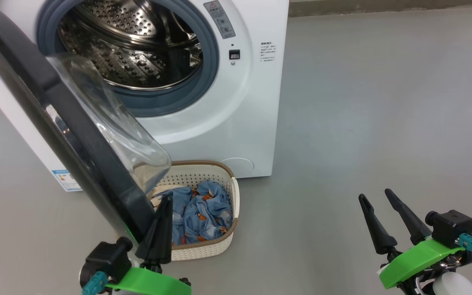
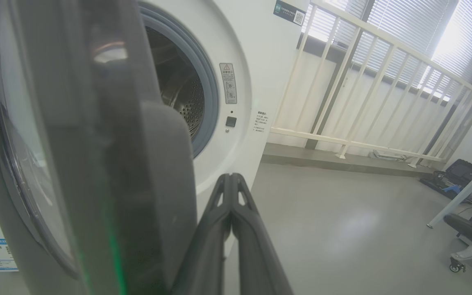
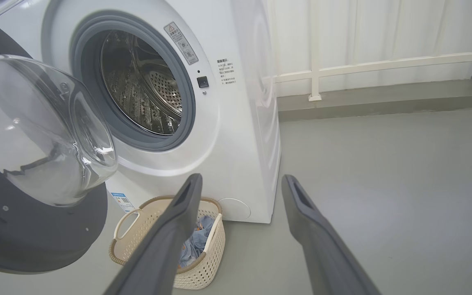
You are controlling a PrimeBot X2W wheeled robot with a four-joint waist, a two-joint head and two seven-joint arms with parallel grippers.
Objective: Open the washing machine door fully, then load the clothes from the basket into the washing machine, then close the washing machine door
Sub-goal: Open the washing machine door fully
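Observation:
The white washing machine (image 1: 236, 110) stands at the back with its steel drum showing. Its door (image 1: 55, 123), black-rimmed with a clear glass bowl, is swung out to the left, partly open. My left gripper (image 1: 165, 200) is shut, its fingers pressed together right beside the door's lower edge, over the basket's left end. In the left wrist view the door (image 2: 96, 164) looms at the left of my shut left gripper (image 2: 231, 177). The cream basket (image 1: 236, 192) on the floor holds blue printed clothes (image 1: 201, 213). My right gripper (image 1: 377, 196) stands open at the lower right over bare floor.
Grey floor (image 1: 383, 102) spreads wide to the right of the machine. A white railing (image 2: 363, 82) and a low step run behind it. Dark equipment (image 2: 465, 176) lies at the far right in the left wrist view.

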